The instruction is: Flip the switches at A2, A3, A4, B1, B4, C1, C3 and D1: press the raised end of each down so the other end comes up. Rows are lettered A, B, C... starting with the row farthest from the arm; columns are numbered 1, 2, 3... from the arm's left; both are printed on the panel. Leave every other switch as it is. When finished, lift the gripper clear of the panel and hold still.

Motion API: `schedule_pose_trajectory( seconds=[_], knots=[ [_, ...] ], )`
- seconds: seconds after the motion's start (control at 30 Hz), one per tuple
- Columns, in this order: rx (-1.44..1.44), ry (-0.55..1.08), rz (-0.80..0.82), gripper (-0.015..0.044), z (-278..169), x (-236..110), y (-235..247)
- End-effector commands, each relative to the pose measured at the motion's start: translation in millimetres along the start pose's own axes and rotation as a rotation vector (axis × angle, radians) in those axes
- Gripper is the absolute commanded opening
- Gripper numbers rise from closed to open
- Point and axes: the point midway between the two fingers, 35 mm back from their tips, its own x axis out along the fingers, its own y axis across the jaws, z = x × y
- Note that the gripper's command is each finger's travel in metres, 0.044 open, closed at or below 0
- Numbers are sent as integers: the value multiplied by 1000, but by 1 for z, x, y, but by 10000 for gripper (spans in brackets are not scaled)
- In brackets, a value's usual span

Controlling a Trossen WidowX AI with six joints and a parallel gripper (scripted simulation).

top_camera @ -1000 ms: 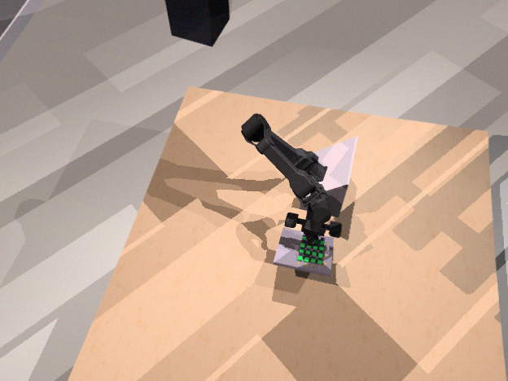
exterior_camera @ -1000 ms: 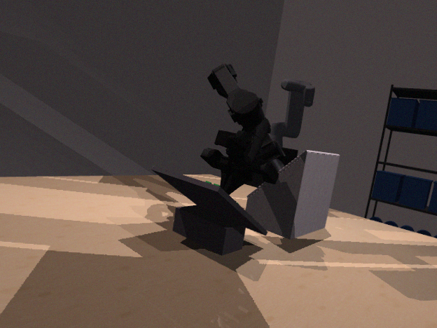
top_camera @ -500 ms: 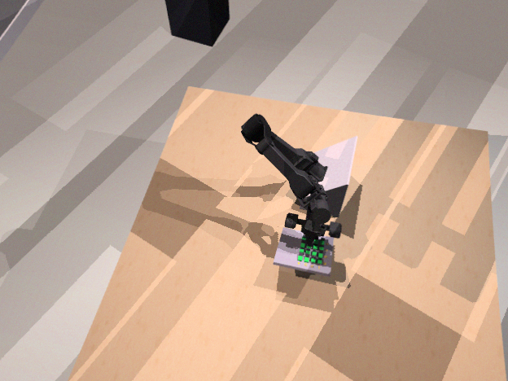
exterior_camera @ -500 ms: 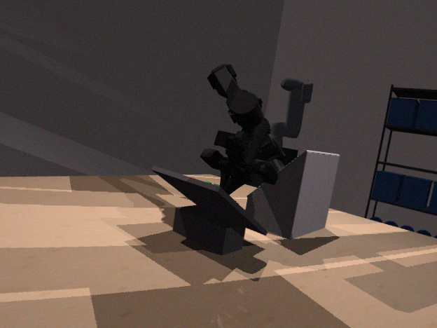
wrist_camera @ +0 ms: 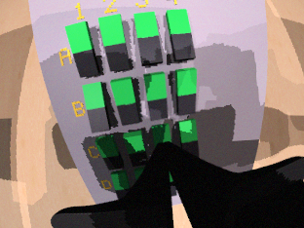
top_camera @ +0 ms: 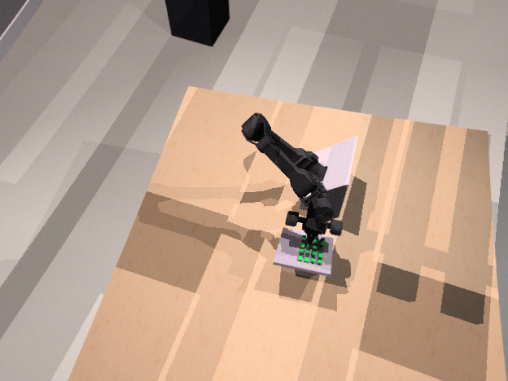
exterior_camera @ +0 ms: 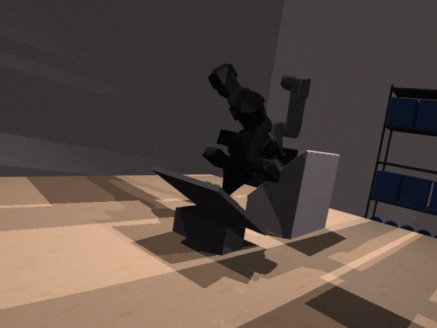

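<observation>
The grey switch panel stands tilted on a dark base on the wooden table. It carries a four-by-four grid of green-and-dark rocker switches with yellow labels. In the wrist view, switches A1, A2, A3 and A4 show their green half at the far end, as do B1 and B4. My gripper is shut and empty. Its tip is at the panel around C3 and hides the near part of C3 and most of row D. C1 and part of D1 show left of it.
A tall grey wedge block stands right behind the panel, beside the arm's base. A black rack with blue bins stands off the table at the right. A dark box stands on the floor far behind.
</observation>
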Motion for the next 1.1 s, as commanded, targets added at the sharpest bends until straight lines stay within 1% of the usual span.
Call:
schedule_pose_trajectory(
  seconds=[0.0, 0.07, 0.1, 0.33, 0.4, 0.47, 0.53, 0.7, 0.77, 0.9, 1.07],
  knots=[
    [7, -27, 7, 0, 2, -36, 2],
    [5, -36, 5, 0, 1, -54, 0],
    [5, -37, 4, 0, 0, -56, 0],
    [5, -37, 5, 0, -1, -56, 2],
    [4, -35, 12, 0, -16, -56, 17],
    [4, -34, 13, 0, -41, -55, 35],
    [5, -35, 8, 0, -57, -54, 43],
    [5, -36, 7, 0, -59, -54, 44],
    [4, -40, 9, 0, -58, -48, 45],
    [5, -62, 6, 0, -58, -20, 44],
    [5, -63, 5, 0, -58, -19, 44]
  ],
)
